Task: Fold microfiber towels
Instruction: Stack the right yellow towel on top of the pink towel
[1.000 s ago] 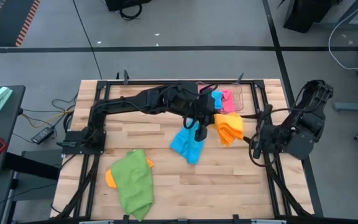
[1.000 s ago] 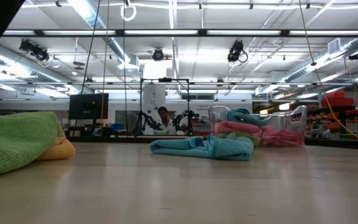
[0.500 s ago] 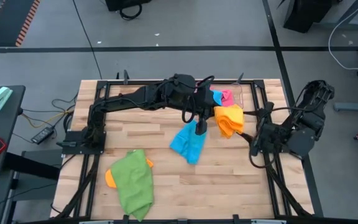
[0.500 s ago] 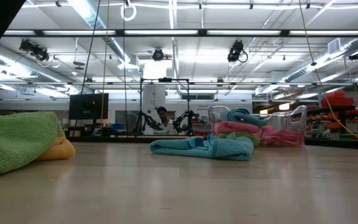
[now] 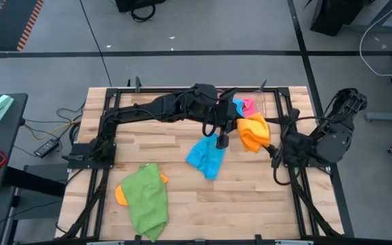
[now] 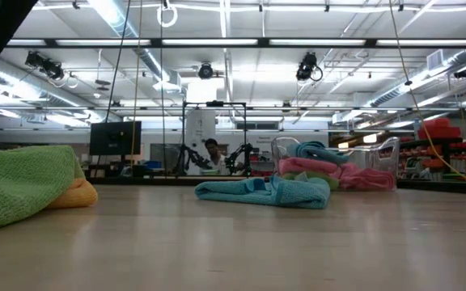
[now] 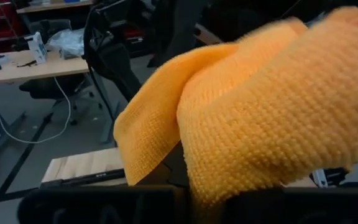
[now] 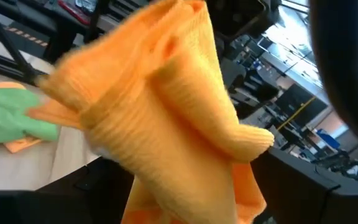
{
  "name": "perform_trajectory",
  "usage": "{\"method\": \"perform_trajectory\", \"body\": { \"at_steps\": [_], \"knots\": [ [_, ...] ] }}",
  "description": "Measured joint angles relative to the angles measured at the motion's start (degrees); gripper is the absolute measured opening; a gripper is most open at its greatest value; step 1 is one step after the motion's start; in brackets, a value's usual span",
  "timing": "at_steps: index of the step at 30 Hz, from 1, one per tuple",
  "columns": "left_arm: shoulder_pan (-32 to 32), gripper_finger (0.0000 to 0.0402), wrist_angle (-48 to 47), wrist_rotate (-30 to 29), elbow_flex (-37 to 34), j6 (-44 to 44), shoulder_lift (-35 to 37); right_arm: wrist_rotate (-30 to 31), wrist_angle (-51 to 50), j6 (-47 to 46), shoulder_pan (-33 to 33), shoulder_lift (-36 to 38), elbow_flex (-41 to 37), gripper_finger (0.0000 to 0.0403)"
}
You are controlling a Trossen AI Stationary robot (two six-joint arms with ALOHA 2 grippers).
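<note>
An orange microfiber towel (image 5: 252, 133) hangs bunched above the table's right middle, held by my left gripper (image 5: 235, 124). My right gripper (image 5: 276, 144) stands open just to the towel's right, with the towel (image 8: 166, 106) close in front of it. A sky-blue towel (image 5: 205, 156) lies crumpled flat on the table's middle. At the near left, a green towel (image 5: 147, 201) lies over part of another orange one (image 5: 120, 194). My left gripper is shut on a bunched part of the orange towel (image 7: 194, 180), pinched between its two fingers, several layers together. The fingers come about level from the table's left. The towel hangs slack beyond and below them, clear of the table. My right gripper: whether it touches the towel, I cannot tell.
A clear plastic tray (image 5: 267, 109) at the far right edge holds pink (image 5: 249, 106) and blue cloths. Black frame rails (image 5: 298, 197) run along the table's sides. Bare wood lies at the near middle and near right. A person sits far behind the table (image 6: 212, 153).
The orange towel has bunched up shorter and shifted slightly toward the table's right, staying clear of the table. My right gripper has rolled and come a little up toward it. The towels on the table have not moved.
</note>
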State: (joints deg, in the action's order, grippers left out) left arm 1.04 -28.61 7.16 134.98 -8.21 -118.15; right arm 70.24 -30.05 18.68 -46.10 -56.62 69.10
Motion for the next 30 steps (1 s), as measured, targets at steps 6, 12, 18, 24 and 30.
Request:
{"method": "perform_trajectory", "body": {
  "at_steps": [6,12,18,24,30],
  "knots": [
    [-0.3,0.0040,0.3,0.2,0.0,-1.8,0.0,-2.7,0.0,0.0,1.1,-0.1,0.0,0.0276],
    [-0.9,0.0031,-1.8,2.5,0.0,-4.2,0.0,-0.1,-0.6,0.5,0.5,0.0,0.0,0.0206],
    [-1.8,0.0039,-4.6,2.8,0.0,-9.5,0.5,0.8,-1.5,4.5,-1.7,-1.6,-0.1,0.0214],
    [-1.9,0.0029,-4.3,2.7,0.0,-12.2,0.5,9.5,-1.5,7.1,-1.7,-6.1,-0.1,0.0275],
    [-1.6,0.0039,-4.4,2.7,0.0,-12.2,0.5,14.4,-1.5,7.5,-2.0,-8.0,-0.1,0.0314]
  ]
}}
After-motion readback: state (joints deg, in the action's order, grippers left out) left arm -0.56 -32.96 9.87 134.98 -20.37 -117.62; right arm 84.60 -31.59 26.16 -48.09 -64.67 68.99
